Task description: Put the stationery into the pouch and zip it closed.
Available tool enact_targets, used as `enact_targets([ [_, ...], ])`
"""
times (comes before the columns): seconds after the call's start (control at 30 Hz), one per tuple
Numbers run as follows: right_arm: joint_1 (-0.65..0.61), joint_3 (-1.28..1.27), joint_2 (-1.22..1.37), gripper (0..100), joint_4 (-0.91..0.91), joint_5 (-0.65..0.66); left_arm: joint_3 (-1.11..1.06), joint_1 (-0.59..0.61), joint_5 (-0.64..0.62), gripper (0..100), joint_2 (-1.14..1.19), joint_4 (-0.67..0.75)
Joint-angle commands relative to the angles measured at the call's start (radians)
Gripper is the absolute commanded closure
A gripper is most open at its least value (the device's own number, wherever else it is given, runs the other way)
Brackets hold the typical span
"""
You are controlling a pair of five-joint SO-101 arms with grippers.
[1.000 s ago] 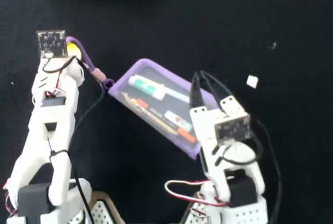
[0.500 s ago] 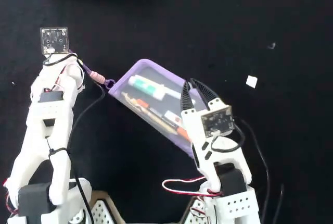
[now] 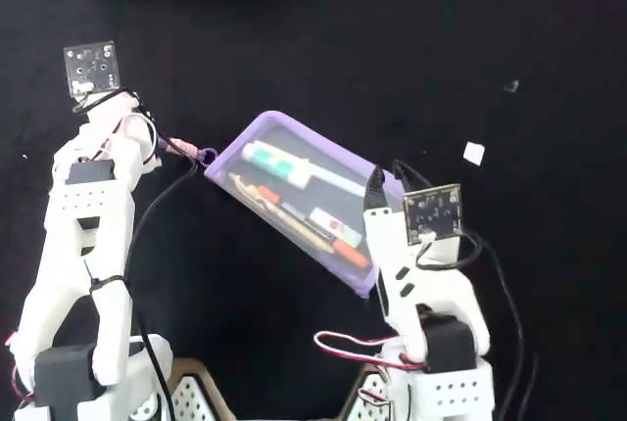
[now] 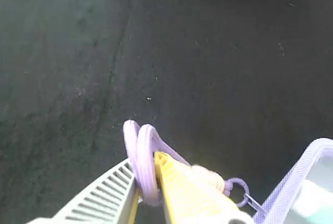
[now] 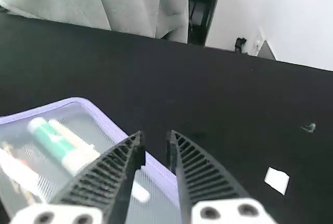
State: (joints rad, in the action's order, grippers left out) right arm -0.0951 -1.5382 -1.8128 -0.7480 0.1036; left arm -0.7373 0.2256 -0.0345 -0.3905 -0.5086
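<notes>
Where the black table [image 3: 509, 39] reaches its left side in the high view, the left arm stands with the left gripper [image 3: 147, 134] near the far-left part of the cloth. Its jaws are pressed together on the pouch's purple strap [image 4: 140, 146]: in the left wrist view the doubled loop sits pinched between the grey finger and the yellow one, its top poking out above them. From that grip the strap runs rightward to a small purple ring [image 3: 206, 157], which joins the pouch's left corner.

The pouch [image 3: 257, 127] lies flat on the table between the two arms, set on a slant, with its left end farther from the arm bases than its right end. Through its clear face the stationery shows inside: a green and white tube [image 3: 279, 164] along the far edge, a white eraser [image 3: 323, 219] toward the middle, and an orange pen [image 3: 338, 245] along the near edge. I cannot tell how far the zip is drawn.

At the pouch's right end is the right gripper [image 5: 154, 148], over the purple rim. Its jaws stand a narrow gap apart with nothing gripped between them.

Farther right, well apart from the pouch, a small white scrap [image 3: 474, 154] lies on the table.
</notes>
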Motion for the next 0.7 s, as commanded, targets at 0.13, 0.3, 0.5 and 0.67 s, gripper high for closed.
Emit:
enact_targets([
  [0.13, 0.014, 0.196, 0.096, 88.1, -0.107, -0.006, 0.142, 0.002, -0.074, 97, -0.025, -0.21],
  [0.3, 0.014, 0.371, 0.458, 83.9, -0.1, -0.002, 0.229, 0.007, -0.066, 97, -0.025, -0.388],
  [0.5, 0.014, 0.661, 0.84, 83.6, -0.101, -0.005, 0.303, 0.007, -0.064, 97, -0.025, -0.526],
  [0.67, 0.011, 0.846, 1.147, 83.5, -0.101, -0.008, 0.292, 0.004, -0.071, 97, -0.012, -0.532],
])
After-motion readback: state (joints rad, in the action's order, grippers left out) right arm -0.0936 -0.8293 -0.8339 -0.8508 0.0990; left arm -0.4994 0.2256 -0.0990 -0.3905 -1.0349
